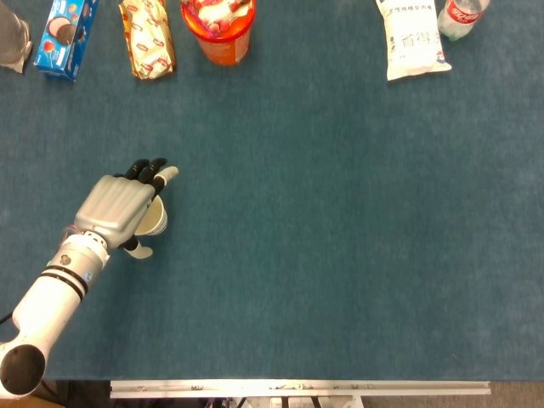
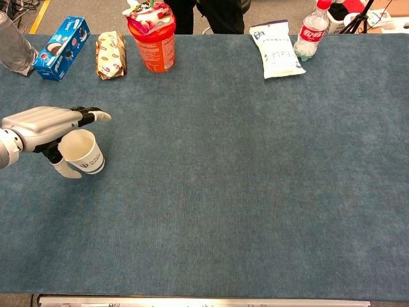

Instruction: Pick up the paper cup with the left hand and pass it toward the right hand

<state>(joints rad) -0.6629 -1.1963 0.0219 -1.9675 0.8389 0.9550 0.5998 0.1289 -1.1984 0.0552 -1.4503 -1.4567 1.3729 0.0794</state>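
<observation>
1. The blue table (image 2: 243, 179) is occupied near its left edge by the left hand (image 1: 119, 210), spread open over the paper cup (image 2: 83, 153), fingers extended past the rim, thumb beside the wall; no grip is seen. The right hand is not shown.
2. The upright cup could be tipped or crushed if the fingers are closed off-centre.
3. A small dark logo is printed on the cup; it cannot be read.

The left hand (image 1: 115, 206) hides part of the paper cup (image 1: 155, 220).
</observation>
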